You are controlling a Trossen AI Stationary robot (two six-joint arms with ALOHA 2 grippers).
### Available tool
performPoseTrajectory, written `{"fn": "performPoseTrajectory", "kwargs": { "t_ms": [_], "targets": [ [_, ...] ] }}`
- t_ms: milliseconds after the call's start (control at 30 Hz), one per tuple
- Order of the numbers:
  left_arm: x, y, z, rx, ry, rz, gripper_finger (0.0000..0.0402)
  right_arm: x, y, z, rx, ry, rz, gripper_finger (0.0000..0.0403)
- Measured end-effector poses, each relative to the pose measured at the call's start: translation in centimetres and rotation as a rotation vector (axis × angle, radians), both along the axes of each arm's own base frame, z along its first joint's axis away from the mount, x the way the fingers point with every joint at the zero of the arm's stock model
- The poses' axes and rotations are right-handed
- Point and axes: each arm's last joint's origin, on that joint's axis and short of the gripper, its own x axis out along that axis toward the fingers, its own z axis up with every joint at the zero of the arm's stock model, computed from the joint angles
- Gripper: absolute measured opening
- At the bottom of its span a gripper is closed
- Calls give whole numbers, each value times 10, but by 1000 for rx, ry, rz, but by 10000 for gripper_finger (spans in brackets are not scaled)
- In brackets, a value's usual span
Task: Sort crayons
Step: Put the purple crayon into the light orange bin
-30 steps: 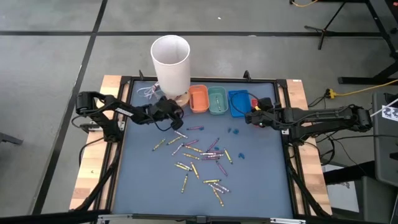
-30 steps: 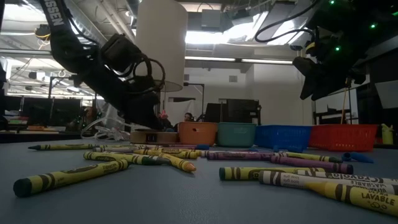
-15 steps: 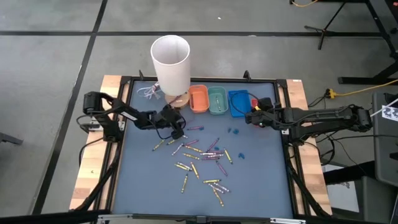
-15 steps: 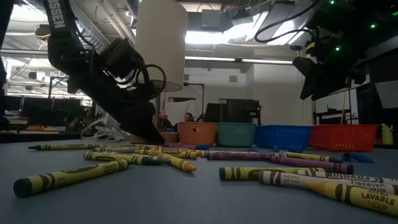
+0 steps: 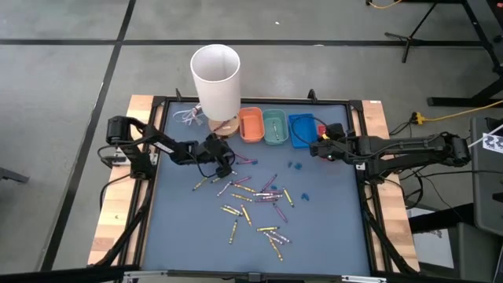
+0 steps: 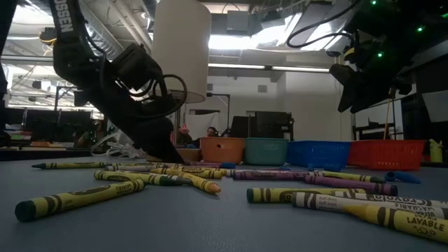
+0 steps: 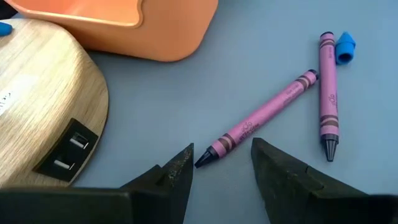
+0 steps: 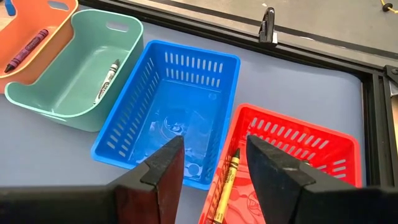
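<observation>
Just beside the orange tray [image 7: 124, 25], the left gripper [image 7: 222, 165] hangs open over a purple crayon's [image 7: 261, 118] tip, bare mat around it. Beyond, crayons [image 5: 255, 200] scatter mid-table; the right gripper [image 8: 211, 158] waits open above the red basket [image 8: 292, 155].

Crayons [image 5: 253, 200] scattered on the mat [image 5: 330, 228] in front of the tray row [image 5: 275, 126]. Lamp [image 5: 215, 77] left of the row, on a wooden base [image 7: 43, 106]. Left gripper [image 5: 224, 167] between base and crayons; right gripper [image 5: 313, 148] over the row's right end.
</observation>
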Motion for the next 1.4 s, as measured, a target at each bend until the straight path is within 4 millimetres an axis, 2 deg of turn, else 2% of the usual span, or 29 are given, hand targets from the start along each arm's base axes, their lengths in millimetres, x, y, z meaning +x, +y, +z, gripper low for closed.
{"fn": "performPoseTrajectory", "kwargs": {
  "t_ms": [200,400,1033,1400],
  "targets": [
    [1,3,1,-15,-26,-13,152,0,0,0,-1,0,-1,172],
    [-1,8,0,-114,-42,-16,144,0,0,0,-3,0,-2,172],
    [-1,7,-1,-137,-40,-36,8,0,0,0,-3,0,-1,172],
    [2,2,2,-124,-83,-55,9,0,0,0,-2,0,-1,172]
  ]
}}
